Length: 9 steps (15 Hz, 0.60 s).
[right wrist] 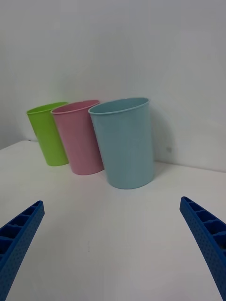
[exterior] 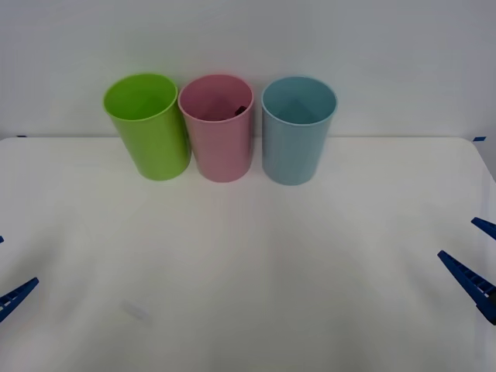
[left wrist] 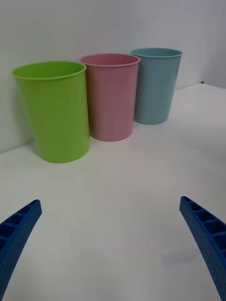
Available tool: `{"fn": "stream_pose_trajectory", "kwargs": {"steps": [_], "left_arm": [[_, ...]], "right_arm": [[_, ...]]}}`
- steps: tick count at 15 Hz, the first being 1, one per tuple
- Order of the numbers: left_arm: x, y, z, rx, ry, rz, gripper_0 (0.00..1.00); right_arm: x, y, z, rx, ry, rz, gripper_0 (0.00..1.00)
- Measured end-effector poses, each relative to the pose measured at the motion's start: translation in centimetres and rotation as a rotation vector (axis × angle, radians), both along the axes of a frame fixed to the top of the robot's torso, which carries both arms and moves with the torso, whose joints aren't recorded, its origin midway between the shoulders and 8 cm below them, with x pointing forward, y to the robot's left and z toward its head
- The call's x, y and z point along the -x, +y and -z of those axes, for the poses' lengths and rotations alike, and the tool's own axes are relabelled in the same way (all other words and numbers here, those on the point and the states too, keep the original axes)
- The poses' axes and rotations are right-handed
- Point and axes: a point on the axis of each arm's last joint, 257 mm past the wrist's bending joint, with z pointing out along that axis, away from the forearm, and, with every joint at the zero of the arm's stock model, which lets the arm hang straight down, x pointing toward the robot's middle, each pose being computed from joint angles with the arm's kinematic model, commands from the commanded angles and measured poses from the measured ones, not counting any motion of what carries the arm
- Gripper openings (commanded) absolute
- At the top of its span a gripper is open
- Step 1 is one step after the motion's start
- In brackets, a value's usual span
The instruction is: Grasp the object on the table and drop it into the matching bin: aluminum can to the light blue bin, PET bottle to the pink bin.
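**Bottle in pink bin, both grippers empty**

Near edge, either side of the table (exterior: 248,294): left gripper (exterior: 6,271) low at the table's left border, right gripper (exterior: 474,260) at its right border. Both well short of the bins, roughly level with each other.

Left gripper (left wrist: 110,249) from its own wrist view: blue ribbed fingers (left wrist: 16,230) spread wide, nothing between them, bare white tabletop (left wrist: 117,211) underneath. Right gripper (right wrist: 110,249) same story: fingers (right wrist: 205,235) wide apart, holding nothing, over bare table (right wrist: 113,225).

Mid table: plain white, faint grey smudge (exterior: 136,311) toward the left gripper.

Far side, close to the back edge: three bins upright in a row. Pink bin (exterior: 218,128) in the middle, lime green bin (exterior: 148,125) just beside it on the left, near touching at the rim. Light blue bin (exterior: 297,129) on the right of the pink bin, small gap between.

PET bottle (exterior: 241,111): inside the pink bin, seen as a small dark patch against the inner wall on the side facing the light blue bin, just below the rim. Orientation of the bottle: cannot tell. Hidden by the bin walls in both wrist views: pink bin (right wrist: 80,136) and (left wrist: 112,96) seen from outside, with light blue bin (right wrist: 125,141) nearest the right gripper and lime green bin (left wrist: 54,110) nearest the left.

Behind the bins: plain white wall (exterior: 387,54).
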Motion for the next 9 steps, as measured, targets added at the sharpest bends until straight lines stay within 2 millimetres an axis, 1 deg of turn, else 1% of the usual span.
{"fn": "stream_pose_trajectory", "kwargs": {"steps": [2, 6, 9], "left_arm": [[0.9, 0.0, 0.3, -0.018, 0.021, 0.008, 1.00], [1.9, -0.2, 1.1, -0.029, 0.056, 0.020, 1.00], [2.0, -0.2, 1.3, -0.028, 0.064, 0.017, 1.00]], "right_arm": [[0.0, 0.0, 0.0, 0.000, 0.000, 0.000, 1.00], [0.0, 0.0, 0.0, 0.000, 0.000, 0.000, 1.00], [0.0, 0.0, 0.0, 0.000, 0.000, 0.000, 1.00]]}}
